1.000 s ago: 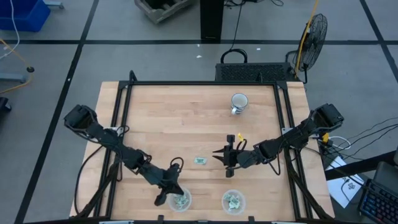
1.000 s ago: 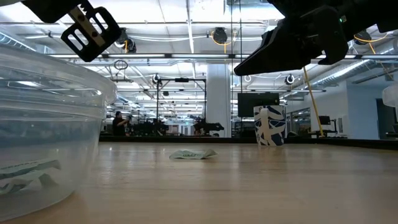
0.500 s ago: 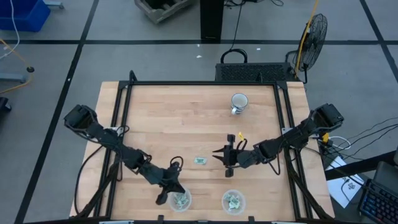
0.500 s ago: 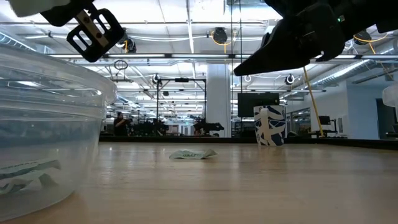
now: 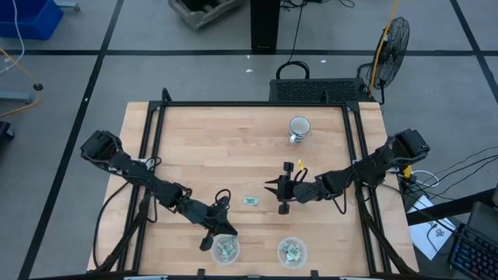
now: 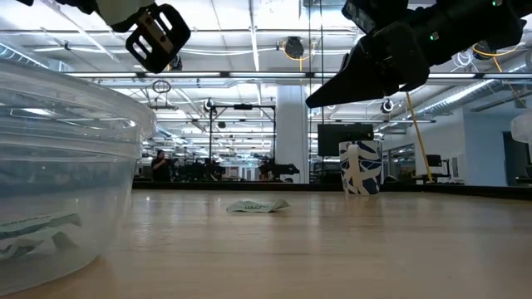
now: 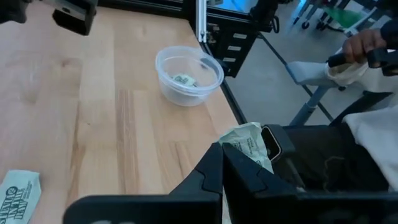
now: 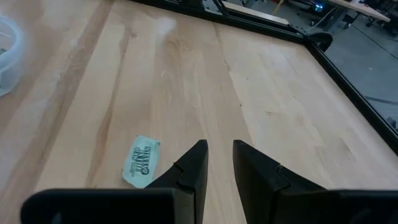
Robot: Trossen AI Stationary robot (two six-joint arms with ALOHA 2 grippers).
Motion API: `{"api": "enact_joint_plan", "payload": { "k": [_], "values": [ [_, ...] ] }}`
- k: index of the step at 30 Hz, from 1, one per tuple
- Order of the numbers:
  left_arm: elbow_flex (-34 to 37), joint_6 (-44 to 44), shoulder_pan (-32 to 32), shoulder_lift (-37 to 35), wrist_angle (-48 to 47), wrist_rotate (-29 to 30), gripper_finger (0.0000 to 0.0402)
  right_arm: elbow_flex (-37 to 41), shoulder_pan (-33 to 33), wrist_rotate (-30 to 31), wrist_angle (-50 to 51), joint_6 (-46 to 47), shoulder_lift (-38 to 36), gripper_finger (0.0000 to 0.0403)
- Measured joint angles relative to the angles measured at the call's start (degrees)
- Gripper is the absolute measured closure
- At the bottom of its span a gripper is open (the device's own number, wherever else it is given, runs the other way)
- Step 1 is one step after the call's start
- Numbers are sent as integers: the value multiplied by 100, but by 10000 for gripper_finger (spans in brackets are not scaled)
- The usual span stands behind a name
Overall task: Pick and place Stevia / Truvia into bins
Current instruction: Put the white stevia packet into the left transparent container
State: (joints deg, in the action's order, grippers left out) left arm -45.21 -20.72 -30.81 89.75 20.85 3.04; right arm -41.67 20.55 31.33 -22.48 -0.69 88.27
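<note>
**Left fingers clamped on a sachet beside the left bin; one sachet loose on the table**

From above I see my left gripper just beside the left bin, but not what it carries. My left wrist view settles that: the fingers are pressed together on a crumpled Stevia sachet, with the right bin well ahead of them, sachets inside.

I count two bins, both holding sachets I cannot number; the right one sits near the table's front edge. One loose sachet lies flat between my grippers. In the right wrist view it lies just ahead of my right gripper's fingers, which stand slightly apart, holding nothing.

The low view alone shows that gripper hanging clear above the wood. One white mug stands well behind it. A person's sleeve shows beyond the table edge.
</note>
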Motion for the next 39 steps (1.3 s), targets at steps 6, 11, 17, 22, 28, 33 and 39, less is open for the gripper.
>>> {"api": "enact_joint_plan", "payload": {
  "k": [6,11,17,22,28,33,39],
  "values": [
    [0,210,-34,1,-8,3,397,0,-34,-790,-2,-105,0,332],
    [0,305,61,1,-5,169,399,0,-45,-2181,2,-161,0,332],
    [0,367,186,0,-12,178,399,-7,124,-3235,12,-151,-103,332],
    [0,663,289,1,30,193,399,-9,277,-3300,19,-152,-279,332],
    [0,901,477,1,44,201,400,-7,407,-3319,181,519,-369,332],
    [0,1197,686,1,71,117,400,-4,476,-3661,241,418,-369,332],
    [0,1514,1116,1,75,-108,400,-4,375,-3271,259,-341,-369,332]
  ]
}}
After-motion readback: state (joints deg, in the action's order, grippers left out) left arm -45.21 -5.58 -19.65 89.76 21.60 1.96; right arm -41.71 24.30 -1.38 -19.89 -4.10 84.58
